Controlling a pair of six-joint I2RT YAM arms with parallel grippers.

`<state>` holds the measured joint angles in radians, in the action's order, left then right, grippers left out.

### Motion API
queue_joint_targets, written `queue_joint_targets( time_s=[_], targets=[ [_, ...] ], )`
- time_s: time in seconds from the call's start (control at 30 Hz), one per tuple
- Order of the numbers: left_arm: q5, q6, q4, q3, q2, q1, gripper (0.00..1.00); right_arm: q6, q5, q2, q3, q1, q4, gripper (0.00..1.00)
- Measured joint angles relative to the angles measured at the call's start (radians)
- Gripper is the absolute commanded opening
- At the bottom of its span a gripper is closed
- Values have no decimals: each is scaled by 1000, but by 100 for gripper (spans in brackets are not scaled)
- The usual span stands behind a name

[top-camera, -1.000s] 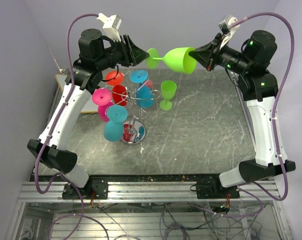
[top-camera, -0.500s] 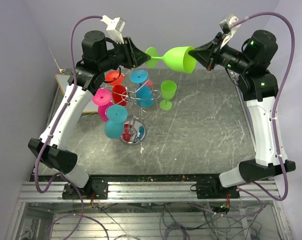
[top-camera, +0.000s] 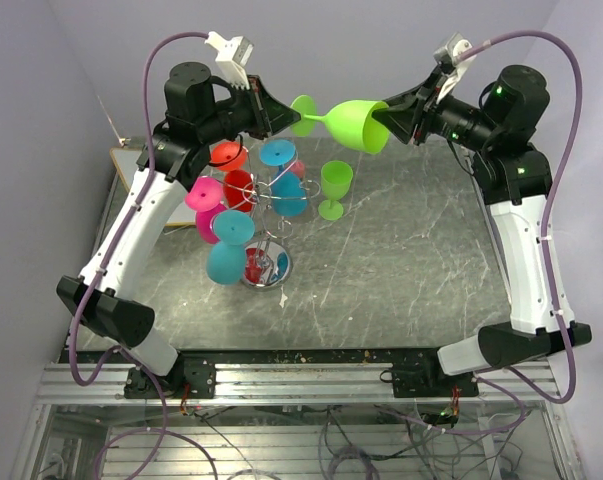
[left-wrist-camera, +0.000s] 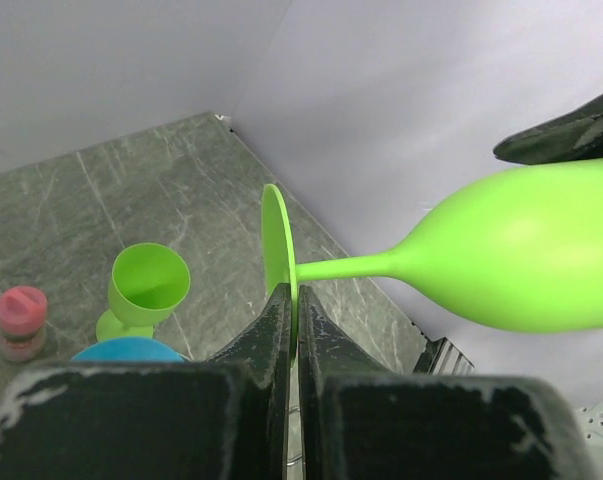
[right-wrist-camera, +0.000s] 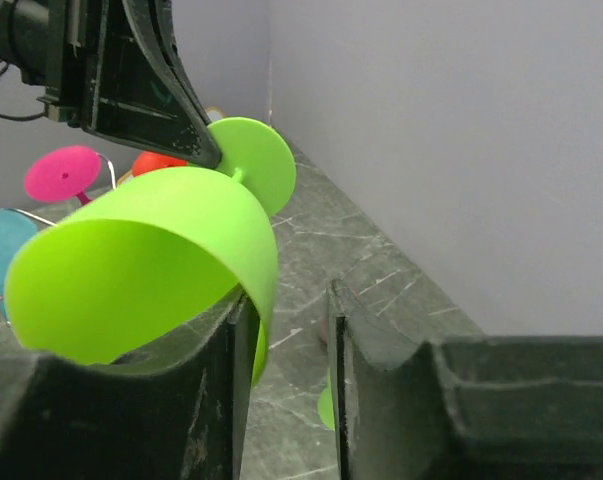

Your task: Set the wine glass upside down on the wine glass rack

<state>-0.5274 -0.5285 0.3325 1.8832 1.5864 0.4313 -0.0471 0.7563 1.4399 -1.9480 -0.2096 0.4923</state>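
A lime green wine glass (top-camera: 349, 122) hangs on its side in the air over the back of the table, foot to the left, bowl to the right. My left gripper (top-camera: 286, 112) is shut on the edge of its round foot (left-wrist-camera: 274, 240), which stands pinched between the fingertips (left-wrist-camera: 293, 295). My right gripper (top-camera: 383, 118) is open at the bowl's mouth: one finger (right-wrist-camera: 216, 350) lies inside the rim (right-wrist-camera: 261, 290), the other stands apart from it. The wine glass rack (top-camera: 266, 205) stands below left on its chrome base (top-camera: 268, 268).
Several pink, red and blue glasses (top-camera: 231, 228) hang upside down on the rack. A second green glass (top-camera: 334, 188) stands upright on the marble table (top-camera: 411, 260) just right of the rack. A small pink-capped jar (left-wrist-camera: 21, 320) sits behind. Grey walls close in at the back and sides.
My left gripper has shut on the glass's foot. My right gripper has opened, so its outer finger has come off the bowl's rim. The glass's bowl end has dipped slightly.
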Motion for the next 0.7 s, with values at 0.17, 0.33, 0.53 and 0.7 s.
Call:
queue_joint_targets(
  time_s=[0.17,0.33,0.53,0.7],
  targets=[
    [3,22,5,0,-17,-4,7,-55,8,-20,21,1,18,78],
    [28,72,31,3,-64,-15,7,-146,48,-73,38,5,83,86],
    [78,176,79,22,-128,-18,7,-233,101,-155,39,69,151,91],
    [114,262,116,27,-172,-18,7,-283,125,-203,37,134,191,93]
  ],
)
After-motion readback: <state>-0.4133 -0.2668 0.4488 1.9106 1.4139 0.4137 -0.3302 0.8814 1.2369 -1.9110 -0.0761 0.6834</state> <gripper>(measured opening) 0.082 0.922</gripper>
